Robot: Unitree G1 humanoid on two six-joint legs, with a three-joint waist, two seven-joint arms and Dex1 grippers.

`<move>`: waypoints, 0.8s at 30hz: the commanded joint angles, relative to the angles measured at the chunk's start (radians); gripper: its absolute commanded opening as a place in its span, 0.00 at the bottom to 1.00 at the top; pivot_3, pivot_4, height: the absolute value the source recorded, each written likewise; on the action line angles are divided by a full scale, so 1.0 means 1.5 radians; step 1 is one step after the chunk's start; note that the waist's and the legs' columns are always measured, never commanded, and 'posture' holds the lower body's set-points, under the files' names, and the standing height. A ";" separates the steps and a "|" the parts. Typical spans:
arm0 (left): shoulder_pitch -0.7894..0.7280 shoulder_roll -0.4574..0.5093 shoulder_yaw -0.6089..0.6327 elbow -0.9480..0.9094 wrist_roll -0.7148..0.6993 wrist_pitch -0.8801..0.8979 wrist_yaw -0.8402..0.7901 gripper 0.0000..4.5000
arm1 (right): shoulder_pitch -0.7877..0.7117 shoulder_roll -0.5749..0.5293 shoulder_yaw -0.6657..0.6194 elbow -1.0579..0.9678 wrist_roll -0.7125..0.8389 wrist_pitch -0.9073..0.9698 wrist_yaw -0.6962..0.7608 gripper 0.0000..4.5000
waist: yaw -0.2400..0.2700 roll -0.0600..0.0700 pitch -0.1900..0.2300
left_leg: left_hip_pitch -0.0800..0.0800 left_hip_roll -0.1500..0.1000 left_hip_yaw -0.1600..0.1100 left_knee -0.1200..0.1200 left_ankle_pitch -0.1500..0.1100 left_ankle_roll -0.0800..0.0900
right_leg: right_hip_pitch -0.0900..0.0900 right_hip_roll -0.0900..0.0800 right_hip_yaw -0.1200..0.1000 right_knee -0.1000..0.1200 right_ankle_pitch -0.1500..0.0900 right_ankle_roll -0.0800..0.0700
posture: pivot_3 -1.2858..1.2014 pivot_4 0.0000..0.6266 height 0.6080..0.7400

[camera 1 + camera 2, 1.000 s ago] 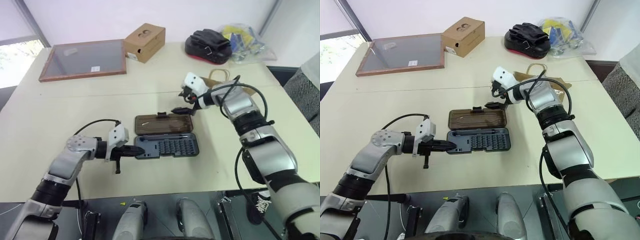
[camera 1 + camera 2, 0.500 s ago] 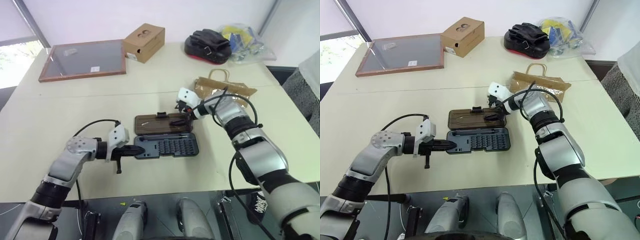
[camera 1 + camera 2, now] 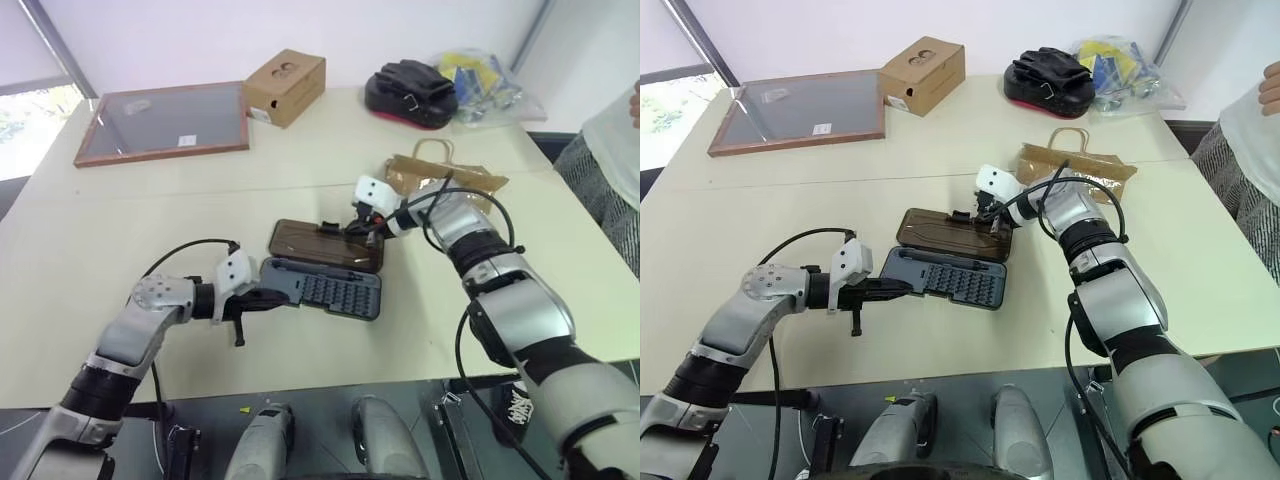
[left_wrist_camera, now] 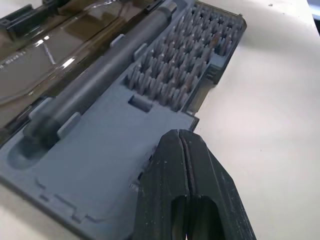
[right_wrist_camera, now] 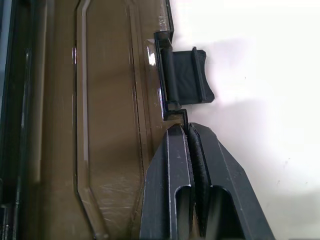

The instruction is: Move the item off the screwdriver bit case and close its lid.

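The counter [image 3: 120,220] is wide and pale, and the paper bag [image 3: 440,170] already lies on it beyond my right arm, well apart from the screwdriver bit case [image 3: 325,275] — so that half of the job looks done. The case sits open at the middle of the counter, skewed, its grey tray [image 3: 330,292] nearer me and the lid [image 3: 320,243] lying flat behind it.

My right gripper [image 5: 186,131] has its jaws pressed together on the thin far rim of the lid, just beside the latch tab [image 5: 186,75]. My left gripper [image 4: 181,145] has its jaws together too, holding nothing; its tip rests over the blank end of the tray.

The step in hand is folding the lid over. To do it well, I judge I should keep the left tip pressing down so the tray does not slide or lift, swing the right wrist in an arc about the hinge rather than drag the rim straight toward me, and let go only once the lid lies over the bits, then press at the tab.

Hard to make out: whether the left tip truly touches the tray, how much rim my right jaws really have — it is a thin edge — and the hinge line itself.
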 commanded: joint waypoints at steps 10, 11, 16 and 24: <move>-0.009 -0.030 0.048 -0.018 -0.030 0.031 0.056 0.00 | 0.020 -0.010 0.016 -0.053 -0.059 -0.120 -0.059 0.00 | -0.007 0.000 0.000 | 0.000 0.000 -0.001 0.000 0.000 0.000 | 0.000 0.000 0.000 0.000 0.000 0.000 | 0.52 0.24 1.00; -0.021 -0.039 0.062 -0.021 -0.041 0.045 0.069 0.00 | 0.026 -0.018 0.016 -0.078 -0.064 -0.132 -0.070 0.00 | -0.007 0.000 0.000 | 0.000 0.000 -0.001 0.000 0.000 0.000 | 0.000 0.000 0.000 0.001 0.000 0.000 | 0.52 0.24 1.00; -0.076 -0.058 0.110 -0.031 -0.081 0.093 0.113 0.00 | 0.088 -0.051 -0.002 -0.264 -0.056 -0.118 -0.076 0.00 | -0.004 0.000 0.000 | 0.000 0.000 -0.001 0.001 0.001 -0.001 | 0.000 -0.001 0.000 0.001 0.000 0.000 | 0.52 0.24 1.00; -0.187 -0.076 0.200 0.051 -0.118 0.123 0.191 0.00 | 0.220 -0.082 -0.024 -0.593 -0.047 -0.030 -0.102 0.00 | 0.001 0.000 0.000 | -0.001 0.000 -0.002 0.001 0.001 -0.002 | -0.001 0.000 0.000 0.001 0.000 0.000 | 0.52 0.24 1.00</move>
